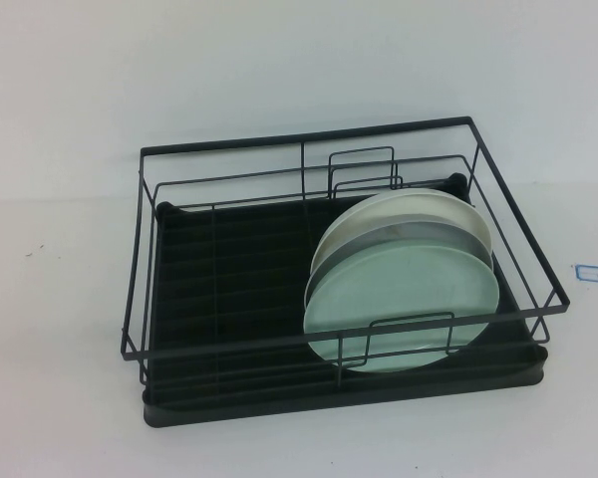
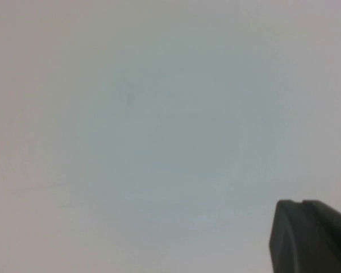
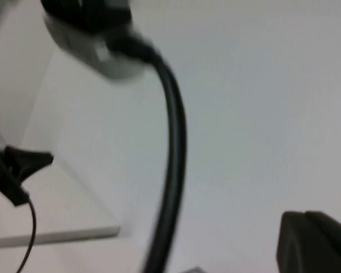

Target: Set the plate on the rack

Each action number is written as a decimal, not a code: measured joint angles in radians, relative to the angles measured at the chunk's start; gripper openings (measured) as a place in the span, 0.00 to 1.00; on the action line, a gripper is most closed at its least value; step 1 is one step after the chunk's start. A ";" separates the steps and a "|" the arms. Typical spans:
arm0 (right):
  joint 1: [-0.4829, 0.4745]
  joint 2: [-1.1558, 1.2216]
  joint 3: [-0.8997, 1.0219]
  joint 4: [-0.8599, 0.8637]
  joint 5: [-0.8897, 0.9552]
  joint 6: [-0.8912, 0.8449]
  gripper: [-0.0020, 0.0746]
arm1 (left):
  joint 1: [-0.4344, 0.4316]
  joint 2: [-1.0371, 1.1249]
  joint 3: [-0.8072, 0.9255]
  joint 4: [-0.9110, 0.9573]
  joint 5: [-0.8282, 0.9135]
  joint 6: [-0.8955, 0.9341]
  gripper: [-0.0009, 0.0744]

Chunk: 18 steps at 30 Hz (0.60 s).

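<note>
while the left gripper and right gripper sit off the table, finger spread impossible to tell, the rack holds three plates upright at its right; the mint-green plate stands frontmost.

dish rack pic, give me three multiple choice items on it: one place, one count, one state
1. Where in the rack do the plates stand?
A. its right part
B. its left part
C. outside it

2. How many plates show?
A. one
B. three
C. six

3. How does the green plate sit?
A. flat on the table
B. on edge, leaning
C. upside down on the rack's rim

Key: 1 A, the left part shows only black tray; 2 B, three rims overlap; 3 B, it leans behind the front wire loop. Only a dark tip of the left gripper and right gripper shows, nowhere near the rack.
</note>
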<state>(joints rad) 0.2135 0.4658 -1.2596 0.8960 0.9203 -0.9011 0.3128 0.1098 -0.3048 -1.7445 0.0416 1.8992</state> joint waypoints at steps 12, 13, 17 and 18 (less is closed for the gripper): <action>-0.124 -0.331 0.936 0.038 -0.942 0.052 0.05 | 0.000 -0.003 0.000 1.645 0.287 -1.761 0.01; -0.125 -0.349 0.984 0.040 -0.981 0.039 0.05 | 0.000 -0.003 0.002 1.753 0.315 -1.887 0.01; -0.128 -0.377 1.089 -0.021 -0.907 -0.023 0.05 | 0.000 -0.003 0.039 1.863 0.328 -1.975 0.01; -0.128 -0.377 1.097 -0.037 -0.856 -0.047 0.05 | 0.000 -0.003 0.049 1.863 0.330 -1.967 0.01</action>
<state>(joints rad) 0.0860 0.0884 -0.1628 0.8591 0.0643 -0.9479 0.3128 0.1064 -0.2555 0.1189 0.3714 -0.0682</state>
